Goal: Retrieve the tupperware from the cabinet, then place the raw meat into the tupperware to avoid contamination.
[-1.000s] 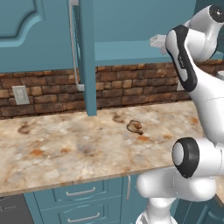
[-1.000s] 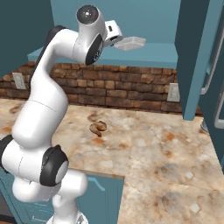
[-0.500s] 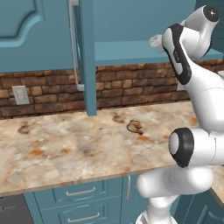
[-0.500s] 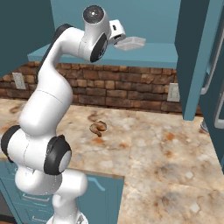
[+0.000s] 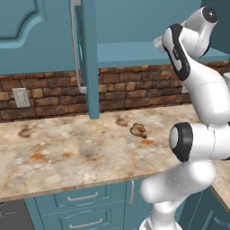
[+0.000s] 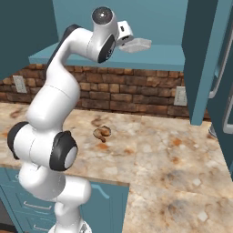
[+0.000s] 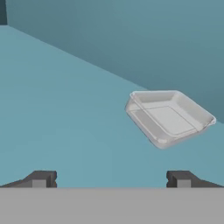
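Note:
The tupperware (image 7: 168,116), a shallow translucent tray, rests on the teal shelf of the open cabinet (image 6: 159,57). In the hand view it lies ahead and to the right of my gripper (image 7: 110,180), which is open and apart from it. From the right base view the gripper (image 6: 128,39) is up at shelf height, just left of the tupperware (image 6: 137,44). The raw meat (image 5: 138,130), a small curled brown lump, lies on the marble counter (image 5: 67,157) below the shelf; it also shows as the raw meat (image 6: 102,133) beside my arm.
An open cabinet door (image 5: 86,58) with a long silver handle hangs over the counter on the left, and another open door (image 6: 202,59) stands on the right. A brick backsplash with an outlet (image 5: 20,96) runs behind. Teal drawers (image 5: 83,209) sit under the counter.
The arm's upper links have risen and leaned further toward the shelf, bringing the hand closer to the tupperware. The gripper stays open; meat and tupperware have not moved.

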Robot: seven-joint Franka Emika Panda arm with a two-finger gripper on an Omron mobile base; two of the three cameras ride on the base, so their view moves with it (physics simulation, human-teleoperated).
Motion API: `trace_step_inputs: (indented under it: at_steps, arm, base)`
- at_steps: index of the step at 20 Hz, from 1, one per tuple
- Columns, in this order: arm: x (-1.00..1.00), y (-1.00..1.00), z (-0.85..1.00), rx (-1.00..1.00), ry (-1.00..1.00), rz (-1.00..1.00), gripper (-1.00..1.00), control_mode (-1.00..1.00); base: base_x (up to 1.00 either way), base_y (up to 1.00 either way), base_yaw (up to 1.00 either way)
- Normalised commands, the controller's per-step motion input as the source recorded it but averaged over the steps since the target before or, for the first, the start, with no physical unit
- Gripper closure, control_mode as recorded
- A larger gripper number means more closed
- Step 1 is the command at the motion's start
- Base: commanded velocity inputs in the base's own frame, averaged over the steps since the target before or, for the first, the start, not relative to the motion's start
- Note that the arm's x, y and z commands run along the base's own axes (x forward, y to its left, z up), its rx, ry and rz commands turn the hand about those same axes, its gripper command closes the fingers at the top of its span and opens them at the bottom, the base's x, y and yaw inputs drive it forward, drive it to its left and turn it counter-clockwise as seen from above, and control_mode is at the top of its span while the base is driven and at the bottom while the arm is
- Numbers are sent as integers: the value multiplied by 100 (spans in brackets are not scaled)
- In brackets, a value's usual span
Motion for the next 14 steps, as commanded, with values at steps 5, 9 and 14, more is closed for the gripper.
trace_step_inputs:
  at_steps: [5, 9, 14]
  arm:
    - [35, -8, -3, 0, 0, 0, -100, -100]
    - [34, -9, -2, 0, 0, 0, -100, -100]
    - [32, -9, -2, 0, 0, 0, -100, -100]
  base:
    - [0, 0, 0]
    - [0, 0, 0]
    - [0, 0, 0]
